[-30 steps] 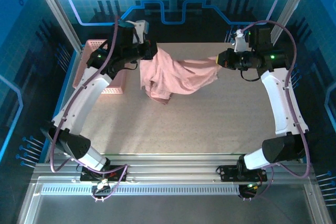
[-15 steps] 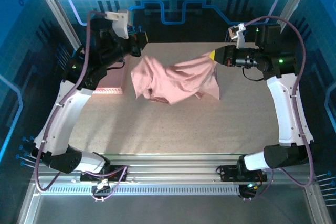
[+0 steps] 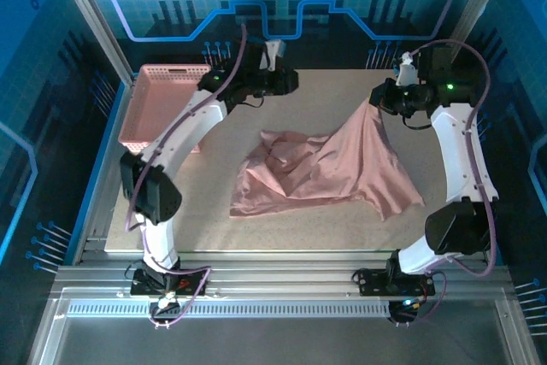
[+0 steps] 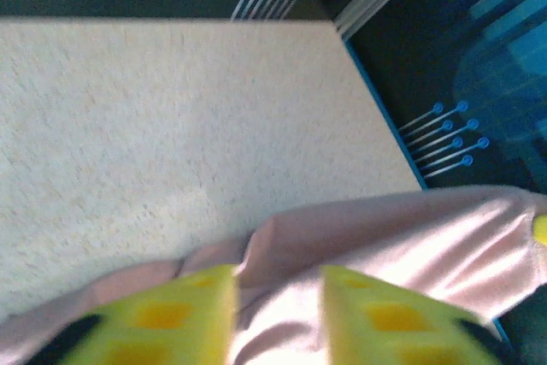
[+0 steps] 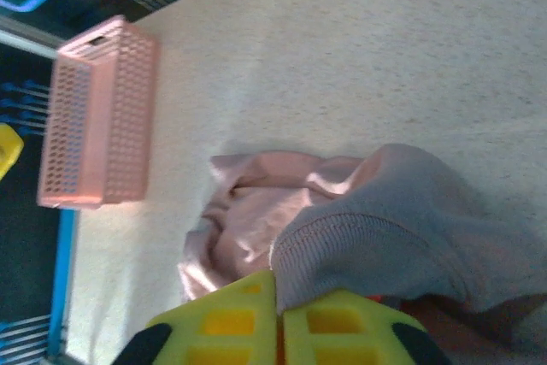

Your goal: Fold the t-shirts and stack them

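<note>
The pink t-shirt point(image 3: 320, 179) lies crumpled on the middle of the table point(image 3: 214, 228), a little toward the right side. One part of it is pulled up like a tent. The right gripper point(image 5: 279, 324) holds this raised part — its two yellow fingers point(image 5: 231, 326) are pressed together on a stitched edge of the fabric, and from there the cloth slopes down to the table.

The left gripper point(image 4: 278, 318) is near the far edge of the table. From above it looks apart from the shirt. Its own fingers stand open with a clear gap — nothing is held between them, and the pink cloth shows beyond them.

A pink basket point(image 3: 162, 104) stands at the far left side of the table, well apart from the shirt.
</note>
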You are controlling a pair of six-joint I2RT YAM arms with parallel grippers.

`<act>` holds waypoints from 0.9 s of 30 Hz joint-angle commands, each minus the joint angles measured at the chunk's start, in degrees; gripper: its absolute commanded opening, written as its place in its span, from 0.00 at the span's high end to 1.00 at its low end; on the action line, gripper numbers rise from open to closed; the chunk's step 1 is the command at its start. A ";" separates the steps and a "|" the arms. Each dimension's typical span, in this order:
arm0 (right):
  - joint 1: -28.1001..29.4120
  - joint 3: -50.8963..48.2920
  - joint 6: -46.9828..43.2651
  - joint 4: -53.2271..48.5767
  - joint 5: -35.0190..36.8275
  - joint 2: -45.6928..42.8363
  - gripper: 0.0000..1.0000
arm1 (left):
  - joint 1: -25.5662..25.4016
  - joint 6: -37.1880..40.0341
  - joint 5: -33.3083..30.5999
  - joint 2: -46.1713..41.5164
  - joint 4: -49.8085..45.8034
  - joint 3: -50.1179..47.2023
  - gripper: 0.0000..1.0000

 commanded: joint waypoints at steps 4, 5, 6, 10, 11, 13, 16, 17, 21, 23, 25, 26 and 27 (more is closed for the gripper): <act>1.24 -5.10 -1.50 7.51 8.31 2.90 0.76 | 0.71 -7.61 5.12 -7.65 -0.29 -10.35 0.29; 1.38 -5.67 -1.78 8.16 8.60 3.33 0.69 | 1.18 -8.65 5.19 -9.12 -0.78 -13.26 0.26; 1.71 -6.30 -2.35 8.59 9.14 3.82 0.55 | 1.87 -10.06 5.65 -11.07 -1.08 -16.92 0.25; 3.11 -6.51 -4.97 5.18 12.16 4.16 0.28 | 3.65 -13.28 5.72 -17.46 -5.59 -28.82 0.20; 3.67 -7.25 -5.42 4.51 12.58 3.32 0.20 | 3.85 -13.29 4.87 -18.39 -7.06 -30.76 0.19; 5.53 -9.09 -6.33 2.36 12.78 0.79 0.07 | 4.33 -14.28 4.55 -19.67 -7.90 -35.56 0.19; 11.22 -12.29 -8.39 -2.25 13.87 -2.52 0.05 | 4.33 -17.80 5.37 -18.96 -7.02 -40.59 0.20; 13.12 -13.45 -8.65 -3.91 15.31 -3.17 0.05 | 4.15 -18.60 5.39 -18.41 -7.28 -41.60 0.20; 17.00 -21.75 -4.82 -6.62 18.51 -5.40 0.07 | 3.74 -21.24 4.38 -16.11 -5.33 -45.71 0.22; 17.09 -26.83 -2.34 -3.09 17.55 -6.58 0.08 | 3.52 -22.20 4.59 -14.21 -3.31 -46.89 0.24; 17.24 -30.15 -0.84 0.16 17.14 -5.67 0.10 | 3.36 -23.81 5.44 -11.77 -0.07 -48.30 0.28; 17.27 -31.04 -0.40 1.17 17.04 -4.68 0.10 | 3.35 -24.49 5.50 -10.67 1.30 -48.62 0.30; 17.27 -31.67 -0.08 2.32 16.70 -2.98 0.11 | 3.34 -24.73 5.56 -9.04 2.34 -48.62 0.34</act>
